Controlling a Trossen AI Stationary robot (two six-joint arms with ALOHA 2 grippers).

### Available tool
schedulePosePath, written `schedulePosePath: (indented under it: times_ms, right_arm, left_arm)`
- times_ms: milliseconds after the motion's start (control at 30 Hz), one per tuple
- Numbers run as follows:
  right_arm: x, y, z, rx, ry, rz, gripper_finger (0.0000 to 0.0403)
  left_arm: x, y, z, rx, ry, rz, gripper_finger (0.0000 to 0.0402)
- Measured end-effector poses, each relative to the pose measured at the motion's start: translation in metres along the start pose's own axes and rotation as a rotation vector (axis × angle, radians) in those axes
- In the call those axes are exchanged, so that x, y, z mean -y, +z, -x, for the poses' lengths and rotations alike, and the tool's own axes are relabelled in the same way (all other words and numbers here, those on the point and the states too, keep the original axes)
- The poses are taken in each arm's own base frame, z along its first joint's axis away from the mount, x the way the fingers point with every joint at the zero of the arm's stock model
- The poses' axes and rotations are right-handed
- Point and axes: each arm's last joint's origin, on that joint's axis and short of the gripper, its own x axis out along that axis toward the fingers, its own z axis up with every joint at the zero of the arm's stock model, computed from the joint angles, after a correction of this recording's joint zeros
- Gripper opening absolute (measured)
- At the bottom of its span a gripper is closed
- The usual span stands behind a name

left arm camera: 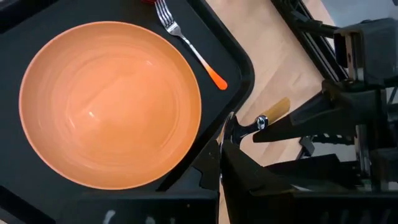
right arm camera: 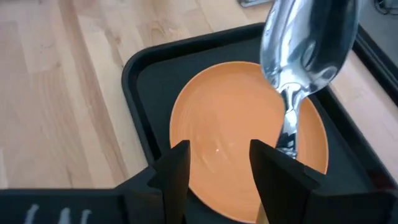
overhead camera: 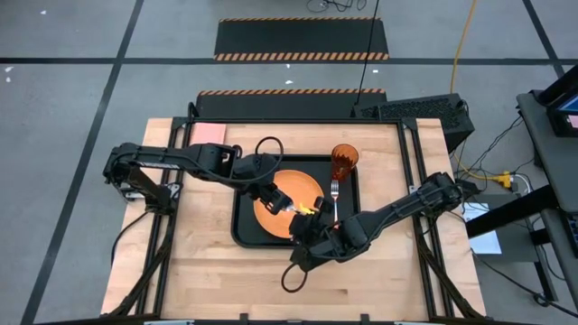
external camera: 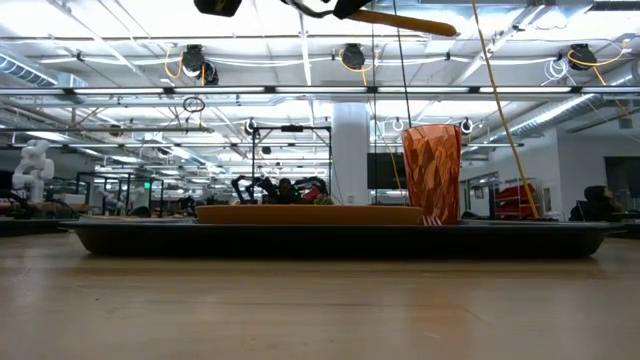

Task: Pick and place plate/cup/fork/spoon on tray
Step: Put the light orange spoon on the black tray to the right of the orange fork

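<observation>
The black tray (overhead camera: 242, 226) lies mid-table. On it rest the orange plate (left arm camera: 112, 106), the fork (left arm camera: 189, 46) to the plate's right, and the upright cup (overhead camera: 344, 161) in the far right corner. The spoon (overhead camera: 310, 206) hangs in the air over the tray's middle, between both grippers. My left gripper (left arm camera: 231, 134) reaches in from the left over the plate and is shut on the spoon. My right gripper (right arm camera: 221, 149) comes from the right and stands open, with the plate showing through the gap. The spoon's bowl (right arm camera: 308, 43) rises just past one of its fingers. My left gripper is shut on the spoon, but its own fingers hide the place of contact. Most of the bowl, the silver neck (left arm camera: 261, 121) and the yellow handle (left arm camera: 278, 107) stick out past the fingertips, toward the table's right. The spoon is lifted clear of the tray and lies roughly level. My right gripper has one finger (right arm camera: 277, 174) in front of the spoon's stem (right arm camera: 286, 134); I cannot tell whether it touches.
A pink pad (overhead camera: 208, 133) lies at the table's far left corner. Bare wood runs to the left of the tray and along the near edge, where a black cable loop (overhead camera: 293, 275) hangs from the right arm.
</observation>
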Motion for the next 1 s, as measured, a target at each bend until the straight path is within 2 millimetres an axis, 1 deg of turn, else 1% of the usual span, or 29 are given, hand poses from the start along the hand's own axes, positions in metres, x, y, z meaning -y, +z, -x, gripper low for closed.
schedulePosePath:
  times_ms: [167,300,400,500,633,767,1000]
  right_arm:
    - [0.003,0.002,0.002,0.018,-0.010,-0.010,0.0165]
    - [0.005,0.003,0.002,0.019,-0.015,-0.004,0.0176]
    - [0.009,0.004,0.000,0.007,-0.031,-0.008,0.0185]
    - [0.012,0.005,-0.002,-0.010,-0.038,0.001,0.0192]
    - [0.014,0.001,-0.012,-0.063,-0.015,0.020,0.0191]
    - [0.014,-0.008,-0.022,-0.130,-0.002,-0.002,0.0165]
    - [0.014,-0.010,-0.024,-0.145,0.007,-0.031,0.0082]
  left_arm:
    - [-0.001,-0.001,0.000,0.001,0.019,-0.008,0.0000]
    - [-0.005,-0.004,-0.008,-0.016,0.029,-0.002,0.0000]
    - [-0.007,-0.006,-0.014,-0.048,0.022,0.001,0.0000]
    - [-0.006,-0.007,-0.019,-0.040,-0.002,0.013,0.0000]
    - [-0.004,-0.005,-0.019,-0.030,-0.034,0.014,0.0000]
    - [-0.004,-0.006,-0.019,-0.033,-0.030,0.014,0.0000]
    - [-0.004,-0.005,-0.019,-0.032,-0.030,0.014,0.0000]
